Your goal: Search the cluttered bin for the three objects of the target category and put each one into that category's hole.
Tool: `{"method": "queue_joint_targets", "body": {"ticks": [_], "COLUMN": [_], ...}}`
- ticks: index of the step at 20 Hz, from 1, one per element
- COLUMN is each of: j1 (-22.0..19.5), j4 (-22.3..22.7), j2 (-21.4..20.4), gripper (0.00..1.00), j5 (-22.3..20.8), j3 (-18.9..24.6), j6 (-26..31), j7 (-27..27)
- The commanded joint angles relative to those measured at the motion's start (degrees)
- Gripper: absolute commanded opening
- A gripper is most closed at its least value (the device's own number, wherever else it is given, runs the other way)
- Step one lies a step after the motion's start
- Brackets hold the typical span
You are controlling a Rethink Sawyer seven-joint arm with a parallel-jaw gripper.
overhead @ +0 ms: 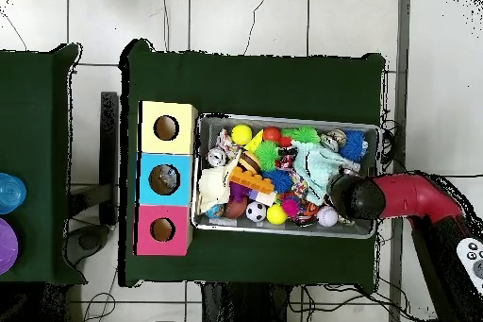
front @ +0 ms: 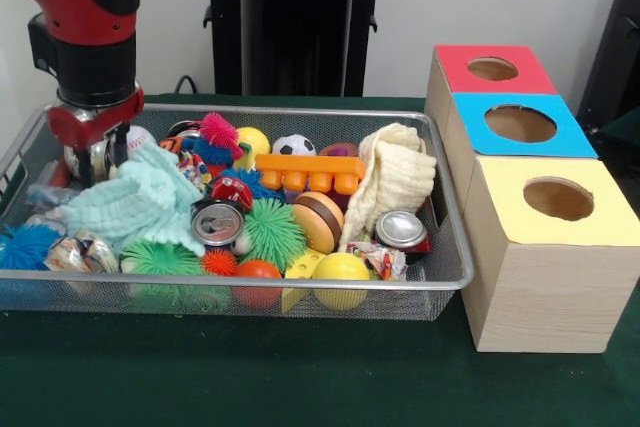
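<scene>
The silver wire-mesh bin [front: 300,113] is full of toys and shows in the overhead view [overhead: 288,234] too. A crinkly clear packet with multicoloured contents [front: 381,259] lies at the front right, by a crushed can [front: 401,230]. A second crinkly packet [front: 76,252] lies at the front left. A bluish clear packet [front: 44,195] lies against the left wall. My gripper [front: 101,167] is down in the bin's far left corner, beside a white baseball [front: 137,137] and above a mint cloth [front: 130,205]. Its fingers [front: 86,167] stand apart. It holds nothing that I can see.
Three wooden boxes with round holes stand right of the bin: red top [front: 530,72], blue top [front: 570,137], yellow top [front: 600,222]. A cream cloth [front: 395,182], an orange block [front: 310,169], spiky balls and a second can [front: 217,224] crowd the bin. My arm [overhead: 415,195] reaches in overhead.
</scene>
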Motion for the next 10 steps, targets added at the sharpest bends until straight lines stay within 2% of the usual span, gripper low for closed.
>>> {"method": "queue_joint_targets", "body": {"ticks": [1,10], "j1": [2.0,1.5], "j4": [-3.9,-6.0], "j2": [-4.2,-5.0], "gripper": [1.00,1.00], "j5": [-2.5,-1.4], "j3": [0.2,0.6], "j6": [4.2,5.3], "j7": [-8.9,-10.7]}}
